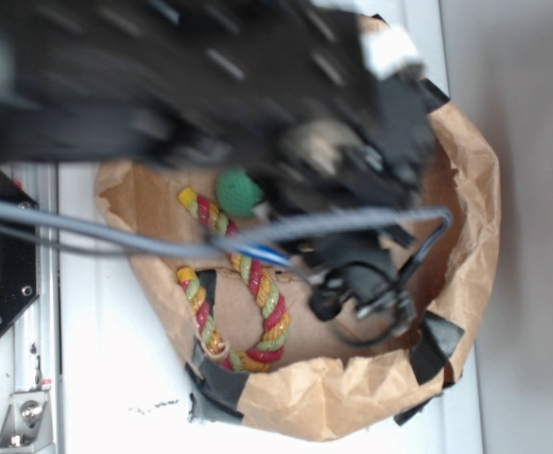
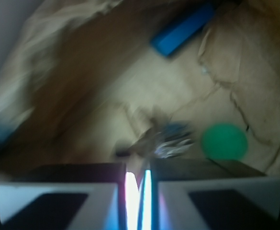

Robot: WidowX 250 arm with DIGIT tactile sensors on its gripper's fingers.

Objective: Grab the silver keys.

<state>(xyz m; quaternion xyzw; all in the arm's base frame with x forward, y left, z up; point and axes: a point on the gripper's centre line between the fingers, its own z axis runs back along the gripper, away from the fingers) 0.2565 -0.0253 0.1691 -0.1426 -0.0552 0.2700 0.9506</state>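
The arm [image 1: 191, 76] reaches in from the left, blurred. Its end effector [image 2: 138, 184] points down, pads [image 2: 58, 196] nearly together, a thin gap between.

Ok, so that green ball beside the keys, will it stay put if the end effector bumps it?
Probably not. The green ball looks round and rests loose on crinkled brown paper, so it would likely roll. It seems fuzzy in the exterior view, so probably light and soft.

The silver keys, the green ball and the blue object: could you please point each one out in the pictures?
silver keys [image 2: 171, 143]: wrist view, on the shiny bunched metal just ahead of the claw.
green ball [image 2: 224, 141]: wrist view, centre of the ball.
blue object [image 2: 183, 28]: wrist view, middle of its long flat face.
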